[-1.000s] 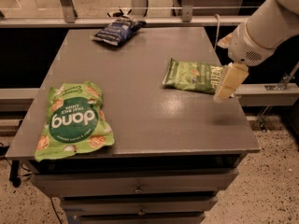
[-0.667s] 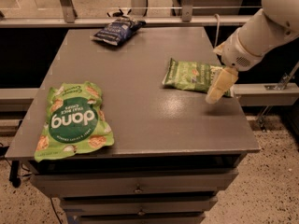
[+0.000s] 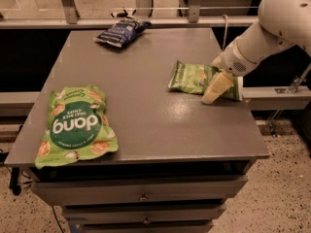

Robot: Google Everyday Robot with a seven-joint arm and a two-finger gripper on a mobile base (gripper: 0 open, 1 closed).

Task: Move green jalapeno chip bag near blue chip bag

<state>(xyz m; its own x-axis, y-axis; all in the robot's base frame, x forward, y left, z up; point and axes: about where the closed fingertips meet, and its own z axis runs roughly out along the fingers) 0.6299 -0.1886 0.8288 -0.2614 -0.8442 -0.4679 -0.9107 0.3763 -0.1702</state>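
Note:
The olive-green jalapeno chip bag (image 3: 194, 76) lies flat near the right edge of the grey table (image 3: 146, 115). The dark navy blue chip bag (image 3: 119, 31) lies at the table's far edge, left of centre. My gripper (image 3: 216, 89) hangs from the white arm that comes in from the upper right. It is low over the right end of the green jalapeno bag and covers part of it.
A larger bright green "dang" bag (image 3: 74, 125) lies at the table's front left. Drawers (image 3: 143, 195) sit under the table front. A rail and bench run behind the table, and a ledge (image 3: 277, 96) runs at the right side.
My gripper and arm have moved left and down, from beside the bag's right end to over it. The bags have not moved.

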